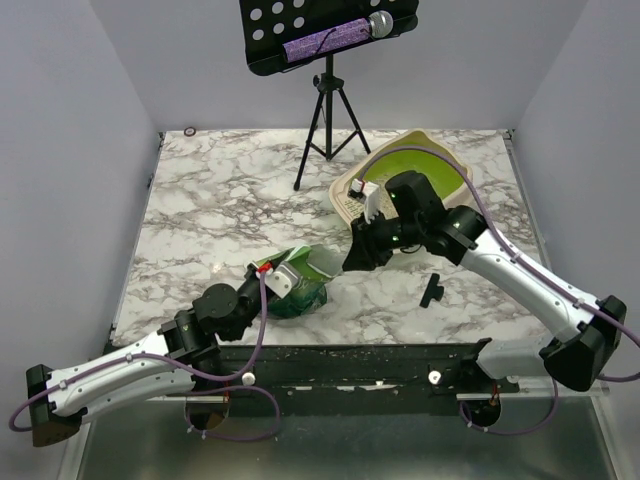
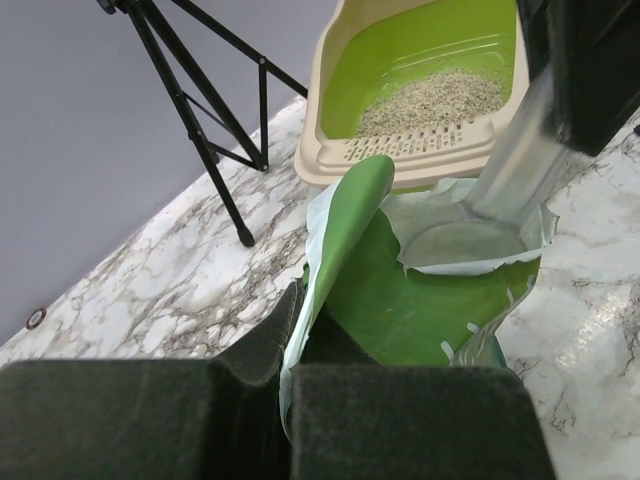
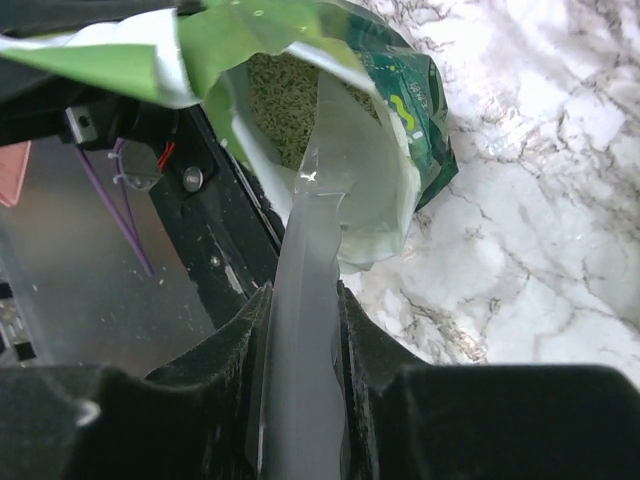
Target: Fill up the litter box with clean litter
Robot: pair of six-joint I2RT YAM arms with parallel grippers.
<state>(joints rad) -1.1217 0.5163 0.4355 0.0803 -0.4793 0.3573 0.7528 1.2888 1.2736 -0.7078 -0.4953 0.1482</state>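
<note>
Litter box (image 1: 410, 165) sits toward the table's far right corner, clean litter (image 2: 432, 100) inside. Right gripper (image 3: 300, 300) pinches a clear scoop (image 3: 315, 220) in the green bag (image 1: 298, 283); left gripper (image 2: 290, 330) clamps the bag's edge.

Top view looks down from behind — both close wrist views share the bag (image 2: 400, 290).

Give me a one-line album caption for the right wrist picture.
The right hand dips a clear scoop into the open green bag of clean litter.
</note>
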